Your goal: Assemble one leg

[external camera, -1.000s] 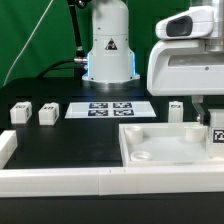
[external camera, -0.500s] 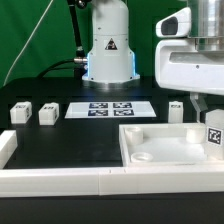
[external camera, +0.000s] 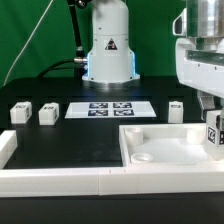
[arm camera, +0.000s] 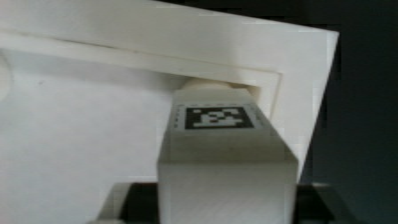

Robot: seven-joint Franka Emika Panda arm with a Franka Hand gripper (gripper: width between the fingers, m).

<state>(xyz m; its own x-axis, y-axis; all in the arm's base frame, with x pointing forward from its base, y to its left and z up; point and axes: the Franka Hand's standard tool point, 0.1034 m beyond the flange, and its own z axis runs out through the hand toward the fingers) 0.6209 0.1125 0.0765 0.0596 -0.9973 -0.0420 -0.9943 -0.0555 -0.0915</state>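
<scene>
My gripper (external camera: 212,122) is at the exterior view's right edge, shut on a white leg (external camera: 213,135) with a black-and-white tag. It holds the leg upright over the right side of the large white tray (external camera: 150,138). In the wrist view the leg (arm camera: 222,140) runs out from between my fingers toward a corner of the tray (arm camera: 107,70), and my gripper (arm camera: 222,208) grips its near end. Three more legs stand on the table: two at the left (external camera: 20,113) (external camera: 47,115) and one behind the tray (external camera: 176,110).
The marker board (external camera: 110,109) lies in front of the robot base (external camera: 108,55). A white L-shaped wall (external camera: 60,180) runs along the table's near edge and left corner. A green backdrop stands behind.
The gripper has turned in place with the leg still held. The leg stays over the tray's right side.
</scene>
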